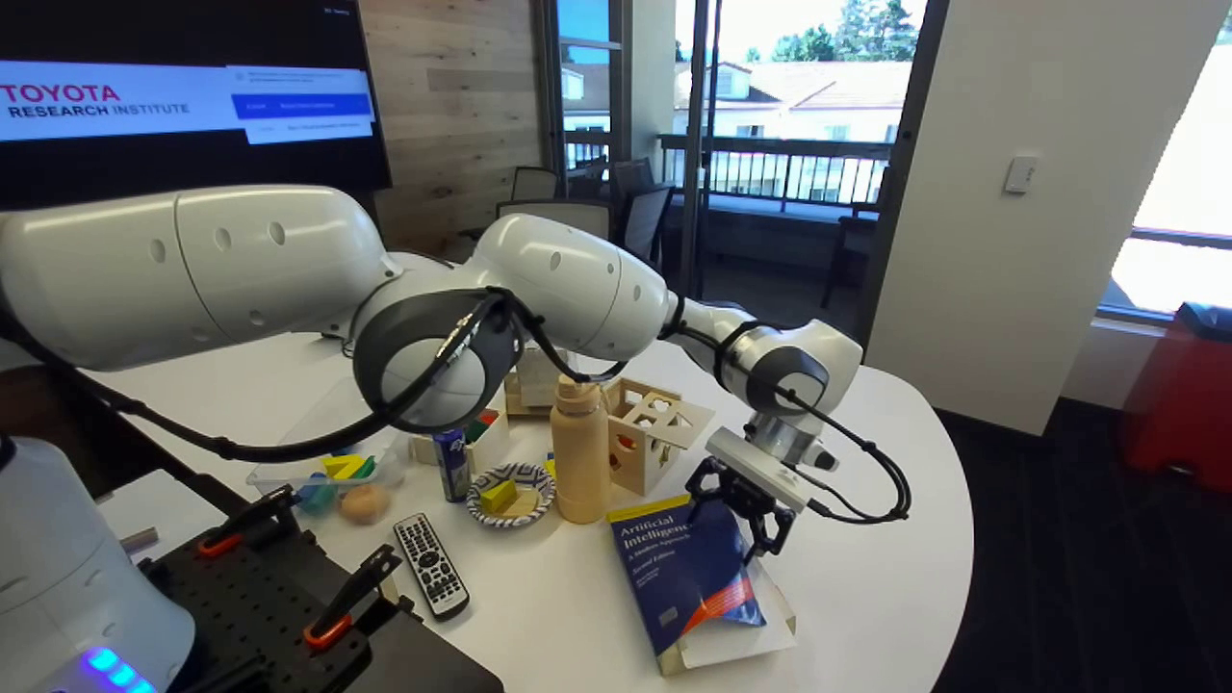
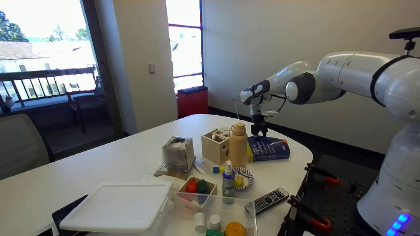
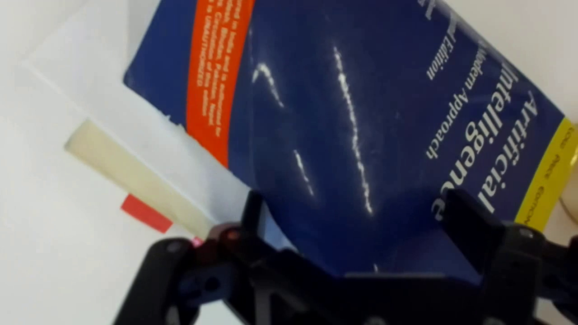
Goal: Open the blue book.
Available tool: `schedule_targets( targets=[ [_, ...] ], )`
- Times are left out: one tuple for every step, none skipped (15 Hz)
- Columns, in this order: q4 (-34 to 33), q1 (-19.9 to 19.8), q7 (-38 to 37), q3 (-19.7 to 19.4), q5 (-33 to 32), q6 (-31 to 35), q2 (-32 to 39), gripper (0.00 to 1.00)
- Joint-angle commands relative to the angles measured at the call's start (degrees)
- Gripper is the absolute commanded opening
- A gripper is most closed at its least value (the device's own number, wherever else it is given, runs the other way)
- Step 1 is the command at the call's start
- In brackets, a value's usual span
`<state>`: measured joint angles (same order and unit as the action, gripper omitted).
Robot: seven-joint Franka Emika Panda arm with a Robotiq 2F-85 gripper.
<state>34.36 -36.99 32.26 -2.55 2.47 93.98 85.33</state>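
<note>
The blue book (image 1: 674, 577) lies on the white table, also seen in an exterior view (image 2: 270, 149) and the wrist view (image 3: 316, 104). Its dark blue front cover is bowed upward. The free long edge stands off the block, and white page shows beneath it by the orange band. My gripper (image 1: 724, 539) points down over the book, also in an exterior view (image 2: 260, 134). In the wrist view the gripper (image 3: 353, 198) has its fingers wide apart. The left finger is at the cover's free edge; the right finger is over the title lettering. Exact contact is hidden.
A tan bottle (image 1: 581, 452) and a wooden shape box (image 1: 647, 443) stand close beside the book. A patterned bowl (image 1: 510, 495), a blue spray bottle (image 2: 228, 183) and a black remote (image 1: 430, 566) lie nearer the robot's base. The table's rounded edge (image 1: 962, 539) is beyond the book.
</note>
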Motion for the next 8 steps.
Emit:
schedule_targets(
  targets=[
    [-1.5,-0.05,0.42,0.56,-0.39,-8.68,-0.01,1.0],
    [-1.73,-0.15,0.75,0.71,-0.29,-10.78,-0.02,1.0],
    [-2.06,-0.26,1.27,0.91,-0.19,-13.22,-0.03,1.0],
    [-2.35,-0.37,1.83,1.19,-0.04,-15.47,-0.06,1.0],
    [-2.73,-0.46,2.67,1.47,0.08,-17.61,-0.07,1.0],
    [-3.23,-0.51,3.82,1.69,0.16,-19.93,-0.08,1.0],
    [-3.77,-0.53,5.26,1.92,0.22,-22.27,-0.09,1.0],
    [-4.22,-0.54,6.52,2.07,0.26,-24.36,-0.1,1.0]
  ],
)
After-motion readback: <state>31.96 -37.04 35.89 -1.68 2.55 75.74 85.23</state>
